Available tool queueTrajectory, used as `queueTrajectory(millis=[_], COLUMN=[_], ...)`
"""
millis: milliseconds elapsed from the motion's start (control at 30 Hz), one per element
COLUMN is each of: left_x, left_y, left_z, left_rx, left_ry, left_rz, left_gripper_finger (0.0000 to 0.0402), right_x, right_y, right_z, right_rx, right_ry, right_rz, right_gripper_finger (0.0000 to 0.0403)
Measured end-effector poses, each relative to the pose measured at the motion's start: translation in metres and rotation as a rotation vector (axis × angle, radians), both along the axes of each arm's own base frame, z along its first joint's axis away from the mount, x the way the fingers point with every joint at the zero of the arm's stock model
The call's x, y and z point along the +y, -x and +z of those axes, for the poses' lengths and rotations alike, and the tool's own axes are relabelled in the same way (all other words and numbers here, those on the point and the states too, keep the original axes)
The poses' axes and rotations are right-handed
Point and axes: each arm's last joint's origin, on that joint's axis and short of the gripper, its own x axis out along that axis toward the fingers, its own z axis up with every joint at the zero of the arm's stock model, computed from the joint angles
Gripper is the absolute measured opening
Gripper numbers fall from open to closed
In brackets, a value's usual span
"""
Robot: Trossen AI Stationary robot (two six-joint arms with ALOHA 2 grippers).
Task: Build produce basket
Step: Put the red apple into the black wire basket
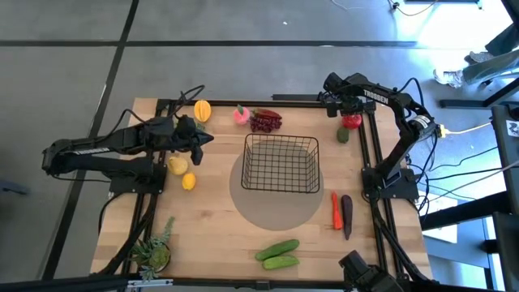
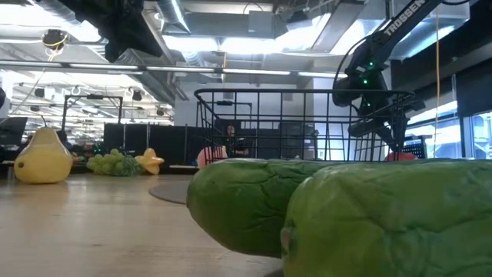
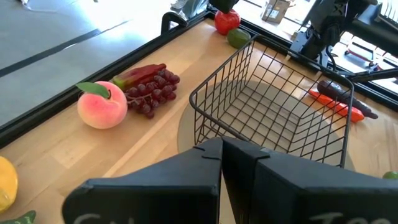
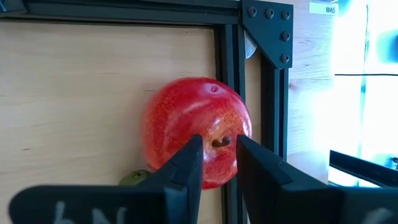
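While the basket (image 1: 281, 165) sits empty mid-frame, my right gripper (image 4: 217, 163) hangs part-open over the red apple (image 4: 196, 129) at upper right, gripping nothing; my left gripper (image 3: 221, 152) is closed, empty; all produce remains.

Red apple (image 4: 196, 134) beside frame rail (image 4: 231, 74); jaws possibly gripping stem.

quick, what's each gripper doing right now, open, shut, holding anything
Left gripper: shut, holding nothing, beside the basket.
Right gripper: over the red apple; a grip cannot be told.
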Motion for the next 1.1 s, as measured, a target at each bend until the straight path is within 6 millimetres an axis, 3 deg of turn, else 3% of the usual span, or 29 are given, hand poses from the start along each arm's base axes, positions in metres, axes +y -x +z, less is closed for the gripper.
queueTrajectory(millis=[267, 567, 767, 1100], left_x=[0.0, 0.0, 0.0001, 0.0001], left_y=[-0.0002, -0.0001, -0.0002, -0.0001], left_z=[0.0005, 0.0006, 0.0005, 0.0006], left_rx=[-0.006, -0.001, 0.007, 0.007], left_ry=[-0.001, -0.013, -0.03, -0.03], left_rz=[0.0, -0.004, -0.011, -0.011], left_gripper_finger=[0.0, 0.0, 0.0, 0.0], right_x=[0.001, 0.002, 0.0066, 0.0032], right_y=[0.0001, 0.0003, -0.0004, -0.0019], right_z=[0.0001, 0.0001, 0.0, 0.0], right_rx=[0.007, 0.004, -0.001, 0.006], right_ry=[-0.005, -0.01, -0.072, -0.007], right_rz=[-0.001, -0.016, 0.01, -0.006], right_gripper_finger=[0.0087, 0.0053, 0.0051, 0.0051])
